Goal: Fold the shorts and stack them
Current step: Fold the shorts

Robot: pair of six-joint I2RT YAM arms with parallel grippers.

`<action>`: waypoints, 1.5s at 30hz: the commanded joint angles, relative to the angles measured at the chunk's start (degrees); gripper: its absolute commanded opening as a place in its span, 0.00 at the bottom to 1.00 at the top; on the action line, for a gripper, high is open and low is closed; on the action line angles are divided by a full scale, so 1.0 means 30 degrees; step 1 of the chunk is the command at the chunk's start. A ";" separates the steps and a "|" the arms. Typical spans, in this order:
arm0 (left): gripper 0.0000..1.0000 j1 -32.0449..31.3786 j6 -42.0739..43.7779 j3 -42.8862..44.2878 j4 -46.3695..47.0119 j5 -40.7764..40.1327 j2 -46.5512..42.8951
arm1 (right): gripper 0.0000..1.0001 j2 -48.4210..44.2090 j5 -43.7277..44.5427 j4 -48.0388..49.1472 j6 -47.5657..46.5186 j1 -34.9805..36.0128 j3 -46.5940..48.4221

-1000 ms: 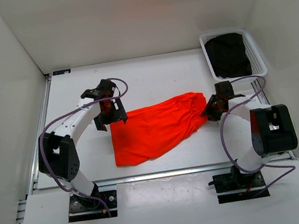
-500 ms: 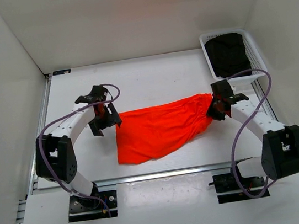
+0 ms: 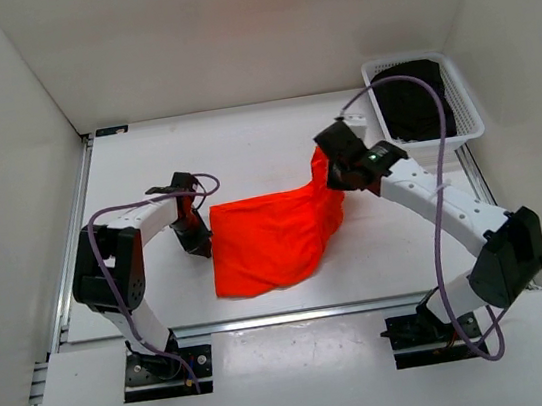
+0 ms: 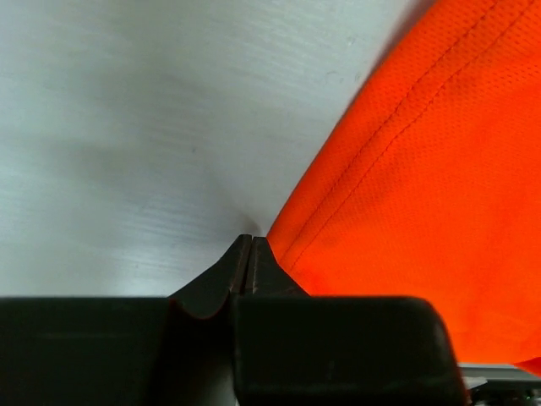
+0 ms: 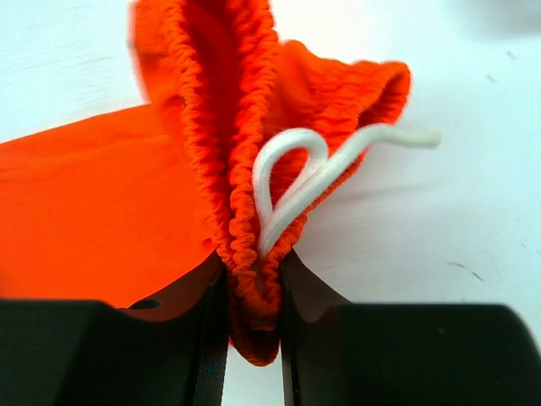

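The orange-red shorts (image 3: 272, 243) lie mid-table, their right end lifted off the surface. My right gripper (image 3: 332, 172) is shut on the bunched elastic waistband (image 5: 241, 169) and holds it raised over the cloth. The white drawstring (image 5: 292, 186) loops out just past the right gripper (image 5: 254, 279). My left gripper (image 3: 200, 241) sits low at the shorts' left hem. In the left wrist view its jaws (image 4: 251, 245) are pressed together on the table. The stitched hem (image 4: 338, 194) lies just right of the tips, with no fabric showing between them.
A white basket (image 3: 463, 95) at the back right holds a black garment (image 3: 413, 100). White walls close in the table on the left, back and right. The arm bases stand at the near edge.
My right gripper has carried the waistband up and to the left, shortening the spread cloth. My left gripper has closed and dropped down beside the left hem.
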 commanded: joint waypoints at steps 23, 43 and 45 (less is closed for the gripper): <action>0.10 -0.0038 -0.0501 -0.0449 0.1576 0.1128 0.0762 | 0.00 1.1682 0.3176 -0.3599 0.0654 1.0457 1.3583; 0.10 -0.0006 -0.0032 0.0897 0.1576 0.1449 0.0967 | 0.00 0.0549 0.5166 -0.3364 0.2560 0.5418 0.2774; 0.10 -0.0008 -0.0032 0.1075 0.1576 0.1625 0.1202 | 0.00 0.0549 0.5169 -0.3364 0.2266 0.5418 0.2774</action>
